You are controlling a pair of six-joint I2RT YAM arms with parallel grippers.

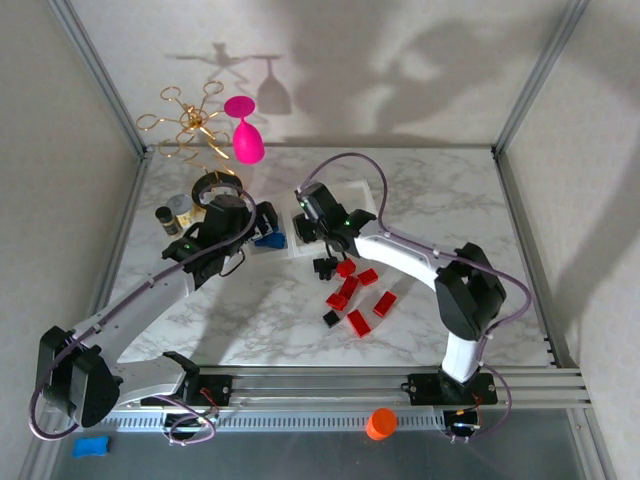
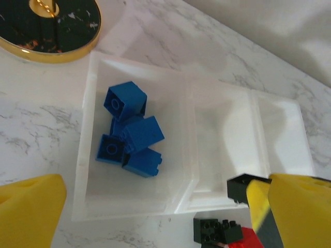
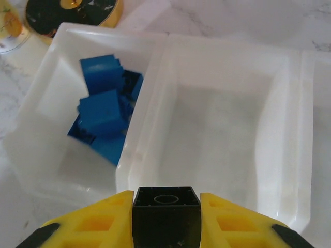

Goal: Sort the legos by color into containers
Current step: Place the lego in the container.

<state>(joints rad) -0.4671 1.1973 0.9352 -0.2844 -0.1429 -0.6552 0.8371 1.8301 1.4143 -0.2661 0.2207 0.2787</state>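
The containers (image 3: 155,98) are a translucent white tray of three compartments, partly under both arms in the top view (image 1: 362,198). Several blue legos (image 3: 101,116) lie in its left compartment (image 2: 129,129). My right gripper (image 3: 166,212) is shut on a black lego (image 3: 166,204) above the middle compartment's near wall. My left gripper (image 2: 165,206) hangs open over the left compartment's near wall, nothing between its fingers (image 2: 28,212). Black legos (image 1: 325,267) lie just in front of the tray (image 2: 214,230). Several red legos (image 1: 358,290) and one black lego (image 1: 330,318) lie scattered nearer the arms.
A gold-rimmed round stand base (image 1: 215,188) sits left of the tray, with small jars (image 1: 170,215) beside it. A pink glass (image 1: 243,135) and gold wire rack (image 1: 190,120) stand at the back left. An orange cap (image 1: 380,423) and blue block (image 1: 90,446) lie off the marble top.
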